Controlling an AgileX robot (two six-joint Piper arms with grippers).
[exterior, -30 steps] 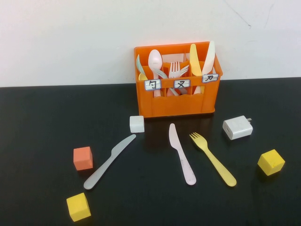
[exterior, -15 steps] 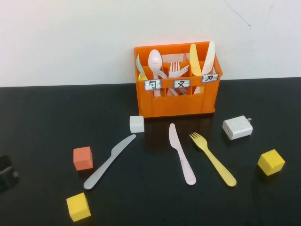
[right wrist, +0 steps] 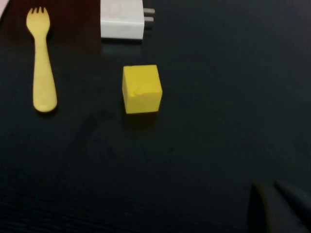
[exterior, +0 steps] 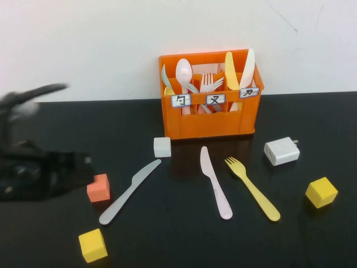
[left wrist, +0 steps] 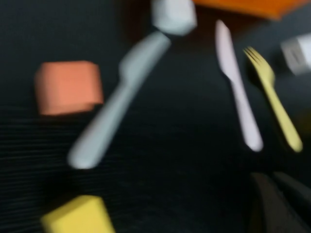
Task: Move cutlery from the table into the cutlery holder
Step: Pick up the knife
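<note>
Pointing tines at holder [exterior: 209, 95]: fork [exterior: 252, 188].

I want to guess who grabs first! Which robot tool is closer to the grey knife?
Left. The left tool is beside the orange cube, near the grey knife. The right tool is by the far yellow cube.

Left gripper [exterior: 83, 167] newly beside orange cube [exterior: 99, 187]

The left arm reaches in well above the table from the left, its left gripper [exterior: 83, 167] closed and empty. The right gripper [right wrist: 277, 206] is closed too.
</note>
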